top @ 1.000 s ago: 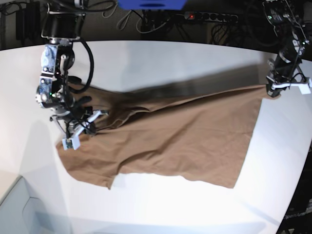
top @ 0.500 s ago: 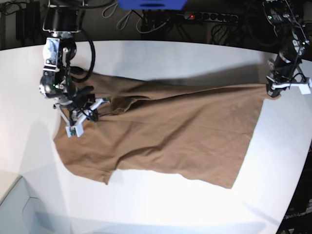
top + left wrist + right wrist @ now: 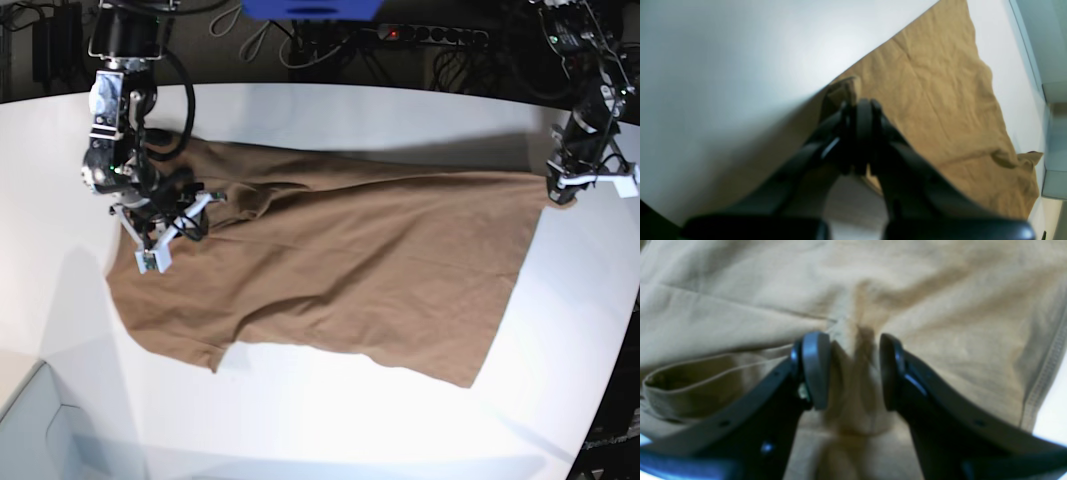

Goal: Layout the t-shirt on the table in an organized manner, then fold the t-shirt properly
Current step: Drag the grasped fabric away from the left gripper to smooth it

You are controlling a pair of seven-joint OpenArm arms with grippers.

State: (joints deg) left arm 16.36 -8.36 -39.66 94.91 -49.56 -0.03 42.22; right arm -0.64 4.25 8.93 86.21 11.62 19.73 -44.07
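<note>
While the t-shirt [image 3: 340, 275] lies spread across the middle of the table [image 3: 400, 120], you have bare white surface on every side of it. The widest margin runs along the near edge, with a narrower strip behind the shirt toward the back rim. Your left gripper [image 3: 560, 188] sits at the shirt's far corner on the base view's right, close to the table's curved edge. Its jaws are pressed together, pinching that corner of the fabric, which the left wrist view shows bunched at the tips. Your right gripper [image 3: 851, 371] is at the collar and shoulder end, on the base view's left. Its jaws stand apart with a raised ridge of cloth between the pads [image 3: 815, 370], and the fabric touches neither pad clearly. A stitched hem runs along the shirt's edge just beside that gripper, with white table past it. Dark floor, cables [image 3: 300, 45] and a power strip [image 3: 435, 35] lie beyond the back edge. A pale bin [image 3: 40, 435] sits at the near left corner.
</note>
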